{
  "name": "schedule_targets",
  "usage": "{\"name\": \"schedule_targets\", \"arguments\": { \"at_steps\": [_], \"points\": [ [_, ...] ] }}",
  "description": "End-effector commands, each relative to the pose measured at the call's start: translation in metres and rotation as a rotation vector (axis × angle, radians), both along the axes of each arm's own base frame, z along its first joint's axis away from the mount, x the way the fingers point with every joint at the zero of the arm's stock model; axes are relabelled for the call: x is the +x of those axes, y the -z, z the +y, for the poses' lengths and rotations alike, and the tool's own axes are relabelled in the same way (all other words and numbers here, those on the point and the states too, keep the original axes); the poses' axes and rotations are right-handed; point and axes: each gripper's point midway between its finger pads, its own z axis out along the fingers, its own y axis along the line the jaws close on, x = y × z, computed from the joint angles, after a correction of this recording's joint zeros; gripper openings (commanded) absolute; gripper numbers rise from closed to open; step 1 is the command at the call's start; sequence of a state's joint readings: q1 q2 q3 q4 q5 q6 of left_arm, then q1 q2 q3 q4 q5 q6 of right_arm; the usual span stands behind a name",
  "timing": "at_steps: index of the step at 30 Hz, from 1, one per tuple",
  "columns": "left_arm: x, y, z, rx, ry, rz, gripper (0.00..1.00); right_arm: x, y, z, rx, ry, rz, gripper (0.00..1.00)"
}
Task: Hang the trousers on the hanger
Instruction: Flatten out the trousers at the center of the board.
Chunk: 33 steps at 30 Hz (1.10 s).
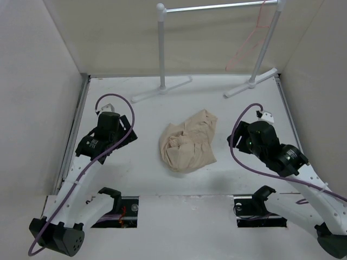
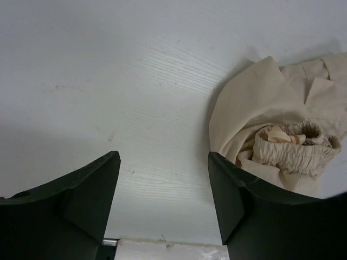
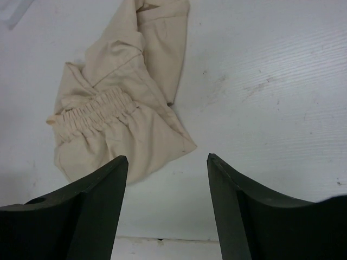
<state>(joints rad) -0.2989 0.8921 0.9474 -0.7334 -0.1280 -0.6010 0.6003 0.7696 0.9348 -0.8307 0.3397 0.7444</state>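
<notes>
Centre of top view: trousers [image 1: 188, 142] crumpled on table [image 1: 135, 168]; hanger [image 1: 250, 40] on rack [image 1: 217, 7], upper right. Left gripper [image 2: 162, 189], right gripper [image 3: 167, 189] flank heap, jaws half open, empty. Best: pinch gathered elastic band [image 3: 95, 111], spread flat.

Quick look at my two arms on the feeds

Same build on both sides as far as I can see; the left arm [image 1: 81, 183] and right arm [image 1: 319, 188] have smooth white link shells, each running from a chunky rounded black base housing [image 1: 60, 238]; the wrist ends are boxy black blocks with tiny white markings [image 1: 91, 143] I can't read; a purple cable [image 1: 132, 120] loops off each wrist and runs along the white shell, with a small white tab [image 1: 267, 115] at its top end; the left gripper [image 2: 162, 157] and right gripper [image 3: 167, 158] have matte near-black wedge-shaped fingers [image 2: 81, 206] with angled inner faces.
</notes>
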Motion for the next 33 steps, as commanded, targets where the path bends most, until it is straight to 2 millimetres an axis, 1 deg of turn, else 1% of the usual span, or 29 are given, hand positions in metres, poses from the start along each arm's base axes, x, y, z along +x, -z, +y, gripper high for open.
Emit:
{"name": "schedule_targets", "arguments": {
  "at_steps": [1, 4, 6, 8, 9, 10, 11, 12, 13, 14, 15, 16, 17, 18, 19, 20, 21, 22, 23, 24, 26, 29, 31, 33],
  "points": [
    [-0.004, -0.001, -0.005, -0.018, 0.012, -0.001, 0.66, 0.001, -0.023, 0.009, 0.02, -0.036, -0.048, 0.68],
    [-0.003, 0.0, -0.005, -0.028, 0.012, -0.005, 0.66, -0.001, -0.025, 0.019, 0.02, -0.069, -0.048, 0.7],
    [-0.003, 0.002, -0.005, -0.03, 0.012, -0.004, 0.66, -0.001, -0.024, 0.027, 0.015, -0.096, -0.042, 0.69],
    [-0.003, 0.005, -0.005, -0.027, 0.014, -0.001, 0.65, -0.002, -0.023, 0.039, 0.011, -0.133, -0.034, 0.61],
    [-0.004, 0.007, -0.004, -0.025, 0.014, 0.003, 0.62, -0.003, -0.023, 0.046, 0.009, -0.154, -0.031, 0.53],
    [-0.004, 0.008, -0.005, -0.025, 0.017, 0.0, 0.54, -0.003, -0.024, 0.055, 0.009, -0.18, -0.029, 0.34],
    [-0.004, 0.008, -0.005, -0.027, 0.022, -0.003, 0.42, -0.004, -0.023, 0.063, 0.004, -0.2, -0.023, 0.18],
    [-0.005, 0.009, -0.005, -0.027, 0.022, -0.006, 0.28, -0.005, -0.023, 0.072, -0.006, -0.229, -0.013, 0.1],
    [-0.005, 0.01, -0.002, -0.021, 0.012, -0.006, 0.15, -0.005, -0.021, 0.082, -0.018, -0.254, -0.001, 0.06],
    [-0.006, 0.013, 0.001, -0.019, -0.001, 0.0, 0.1, -0.005, -0.02, 0.094, -0.03, -0.283, 0.006, 0.06],
    [-0.007, 0.016, 0.005, -0.015, -0.017, 0.015, 0.08, -0.004, -0.017, 0.107, -0.048, -0.312, 0.015, 0.07],
    [-0.008, 0.021, 0.008, -0.015, -0.029, 0.032, 0.08, -0.003, -0.014, 0.121, -0.064, -0.34, 0.023, 0.11],
    [-0.01, 0.027, 0.01, -0.018, -0.041, 0.048, 0.08, -0.003, -0.011, 0.136, -0.08, -0.373, 0.03, 0.17],
    [-0.012, 0.032, 0.012, -0.021, -0.05, 0.057, 0.11, -0.003, -0.007, 0.15, -0.098, -0.403, 0.038, 0.28],
    [-0.014, 0.037, 0.013, -0.027, -0.057, 0.068, 0.16, -0.003, -0.002, 0.163, -0.117, -0.428, 0.046, 0.41],
    [-0.016, 0.041, 0.013, -0.034, -0.066, 0.076, 0.24, -0.003, 0.002, 0.176, -0.134, -0.452, 0.053, 0.54],
    [-0.017, 0.045, 0.014, -0.042, -0.073, 0.084, 0.31, -0.002, 0.009, 0.187, -0.156, -0.471, 0.061, 0.63],
    [-0.019, 0.05, 0.013, -0.053, -0.077, 0.092, 0.38, 0.001, 0.016, 0.195, -0.178, -0.483, 0.066, 0.69],
    [-0.021, 0.054, 0.011, -0.069, -0.077, 0.101, 0.42, 0.005, 0.023, 0.203, -0.199, -0.488, 0.07, 0.74],
    [-0.022, 0.058, 0.009, -0.085, -0.076, 0.109, 0.45, 0.01, 0.029, 0.208, -0.221, -0.484, 0.075, 0.76],
    [-0.024, 0.063, 0.005, -0.111, -0.072, 0.118, 0.49, 0.022, 0.037, 0.213, -0.265, -0.458, 0.073, 0.78],
    [-0.027, 0.072, -0.001, -0.137, -0.062, 0.133, 0.51, 0.047, 0.044, 0.211, -0.337, -0.396, 0.054, 0.78],
    [-0.027, 0.077, -0.005, -0.148, -0.056, 0.141, 0.51, 0.061, 0.055, 0.209, -0.394, -0.382, 0.07, 0.75],
    [-0.029, 0.081, -0.009, -0.158, -0.045, 0.15, 0.51, 0.06, 0.076, 0.208, -0.455, -0.409, 0.133, 0.7]
  ]
}}
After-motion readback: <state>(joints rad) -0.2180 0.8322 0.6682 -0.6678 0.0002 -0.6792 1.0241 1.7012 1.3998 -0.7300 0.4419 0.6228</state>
